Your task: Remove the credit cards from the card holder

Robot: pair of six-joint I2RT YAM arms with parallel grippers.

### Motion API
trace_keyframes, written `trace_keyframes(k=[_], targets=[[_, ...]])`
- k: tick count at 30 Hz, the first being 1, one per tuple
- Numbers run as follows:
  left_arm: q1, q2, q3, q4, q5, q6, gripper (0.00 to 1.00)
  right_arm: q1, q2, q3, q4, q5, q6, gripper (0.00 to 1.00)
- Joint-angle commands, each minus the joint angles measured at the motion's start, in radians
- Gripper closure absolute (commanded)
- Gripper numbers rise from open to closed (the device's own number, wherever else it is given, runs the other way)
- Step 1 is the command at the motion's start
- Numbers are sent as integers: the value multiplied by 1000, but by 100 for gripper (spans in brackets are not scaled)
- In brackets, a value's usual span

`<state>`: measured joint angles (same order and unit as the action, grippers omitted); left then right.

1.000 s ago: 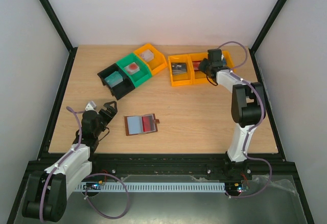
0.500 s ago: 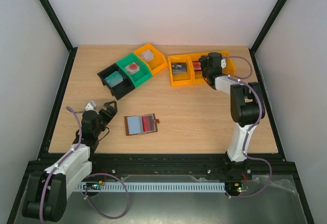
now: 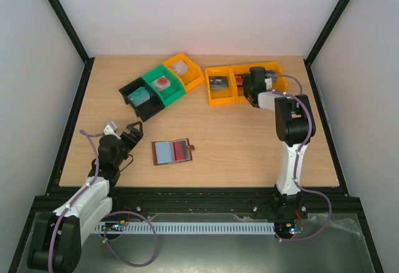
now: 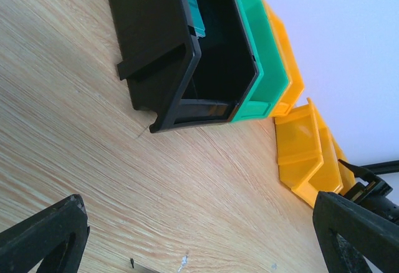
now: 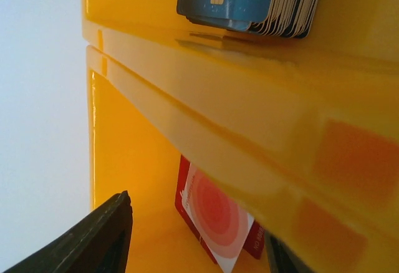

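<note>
With our right gripper [image 3: 251, 81] released over the far yellow bin [image 5: 137, 179] and our left gripper [image 3: 123, 128] agape near the open card holder [image 3: 163, 154] at the middle of the bench [image 3: 249, 148], we should rise clear of the bin wall before reaching for the holder's red card [image 3: 181, 151].

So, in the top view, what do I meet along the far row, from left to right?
black bin, green bin, first yellow bin, second yellow bin, third yellow bin, fourth yellow bin

The table [image 3: 249, 142] is matt, pale wood grain. The yellow bin [image 5: 237, 111] is glossy smooth plastic, the black bin [image 4: 156, 48] duller plastic. The card holder [image 3: 165, 153] looks brown leather.
</note>
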<state>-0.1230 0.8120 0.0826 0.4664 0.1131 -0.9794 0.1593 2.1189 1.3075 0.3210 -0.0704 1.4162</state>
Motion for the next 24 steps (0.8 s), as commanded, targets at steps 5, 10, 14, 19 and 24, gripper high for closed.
trace_keyframes(k=[5,10,14,19,24], targets=[[7,-14,-15,34,2,21,1,-5,111,98,-32,41,83,47],[6,-16,-15,37,2,18,1,-13,150,149,-49,61,94,59],[6,-12,-17,39,3,16,1,-15,160,174,-62,62,91,65],[6,-11,-17,39,3,15,1,-17,155,185,-78,25,62,64],[5,-15,-17,41,5,15,1,-15,46,321,-198,50,-407,60]])
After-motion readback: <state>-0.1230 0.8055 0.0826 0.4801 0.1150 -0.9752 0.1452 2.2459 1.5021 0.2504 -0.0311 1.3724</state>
